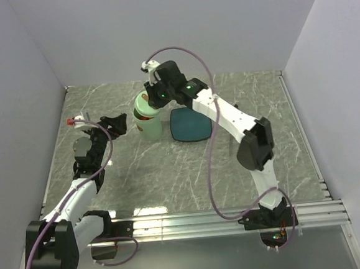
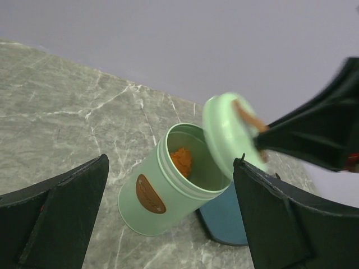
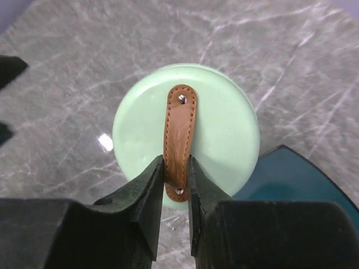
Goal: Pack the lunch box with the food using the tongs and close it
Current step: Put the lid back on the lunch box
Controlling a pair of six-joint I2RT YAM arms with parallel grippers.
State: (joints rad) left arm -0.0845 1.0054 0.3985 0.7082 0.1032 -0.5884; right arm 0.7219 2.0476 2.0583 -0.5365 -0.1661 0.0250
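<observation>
One mint lid (image 3: 219,134), brown strap | right tool (image 3: 175,185) pinching strap | left tool (image 2: 168,224) agape

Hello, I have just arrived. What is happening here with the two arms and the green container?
The right gripper is shut on the brown strap of the green lid and holds the lid, tilted, just above the open lunch box. The box stands upright on the table beside the dark teal plate, and an orange food piece shows inside it. The left gripper hangs open close to the box, holding nothing. The lid is not yet on.
</observation>
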